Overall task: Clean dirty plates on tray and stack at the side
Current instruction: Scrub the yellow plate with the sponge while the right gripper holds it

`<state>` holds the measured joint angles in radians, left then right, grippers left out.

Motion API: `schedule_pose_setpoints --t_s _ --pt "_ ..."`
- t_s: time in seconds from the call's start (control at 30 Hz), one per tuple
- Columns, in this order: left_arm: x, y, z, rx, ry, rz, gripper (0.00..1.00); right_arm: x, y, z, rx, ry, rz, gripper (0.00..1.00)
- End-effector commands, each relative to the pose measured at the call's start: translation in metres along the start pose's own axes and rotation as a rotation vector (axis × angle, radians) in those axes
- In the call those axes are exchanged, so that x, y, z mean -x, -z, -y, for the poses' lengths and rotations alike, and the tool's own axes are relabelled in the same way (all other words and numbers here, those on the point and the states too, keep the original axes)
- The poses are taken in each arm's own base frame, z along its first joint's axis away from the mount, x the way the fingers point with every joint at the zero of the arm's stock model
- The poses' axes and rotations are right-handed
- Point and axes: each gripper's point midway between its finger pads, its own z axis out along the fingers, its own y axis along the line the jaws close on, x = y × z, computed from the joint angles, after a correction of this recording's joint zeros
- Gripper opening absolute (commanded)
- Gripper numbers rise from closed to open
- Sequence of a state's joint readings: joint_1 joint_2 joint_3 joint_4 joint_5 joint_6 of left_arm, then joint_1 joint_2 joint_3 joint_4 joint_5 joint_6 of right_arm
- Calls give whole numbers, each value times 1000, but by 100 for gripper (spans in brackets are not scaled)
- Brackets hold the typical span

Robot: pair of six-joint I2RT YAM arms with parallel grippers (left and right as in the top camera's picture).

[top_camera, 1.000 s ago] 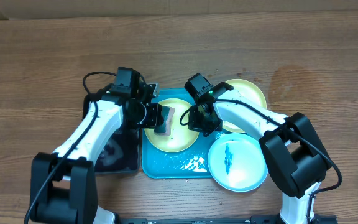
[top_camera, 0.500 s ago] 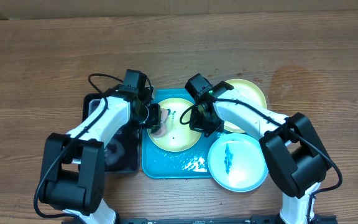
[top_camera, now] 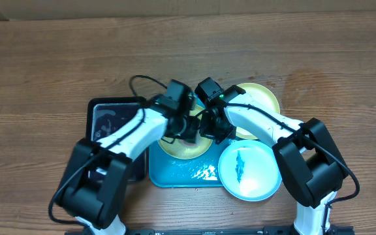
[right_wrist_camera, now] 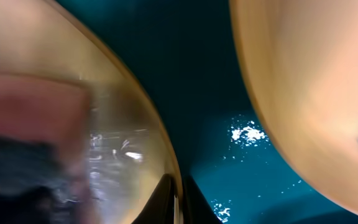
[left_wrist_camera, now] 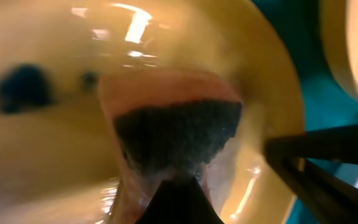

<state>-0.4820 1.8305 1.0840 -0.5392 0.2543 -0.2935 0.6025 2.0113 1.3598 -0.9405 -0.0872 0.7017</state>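
Left tool down, sponge on plate; right tool pinching rim.

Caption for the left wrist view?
Left gripper holds a sponge against a smeared yellow plate on the blue tray.

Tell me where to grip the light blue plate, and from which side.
Probably by the rim of the light blue plate, coming from the near right, where it juts past the corner of the tray. The plate is flat and shallow, so only its thin edge offers a pinch. That side also has open table beside it for the fingers to come in low.
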Motion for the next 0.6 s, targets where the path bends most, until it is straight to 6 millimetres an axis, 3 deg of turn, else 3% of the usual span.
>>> schedule_pose_setpoints --t_s 0.0,0.17,0.43,0.57 --pt "-19 -26 2 -14 64 -97 4 0 -16 27 -118 -12 1 4" --pt "-15 -32 -27 -1 162 -108 4 -2 -15 29 -124 -13 -5 4" --pt "23 -14 -108 166 311 55 4 -4 -15 31 -132 -13 -14 4" --pt "25 -8 -130 266 336 82 4 -5 -15 32 -138 -14 -19 4"
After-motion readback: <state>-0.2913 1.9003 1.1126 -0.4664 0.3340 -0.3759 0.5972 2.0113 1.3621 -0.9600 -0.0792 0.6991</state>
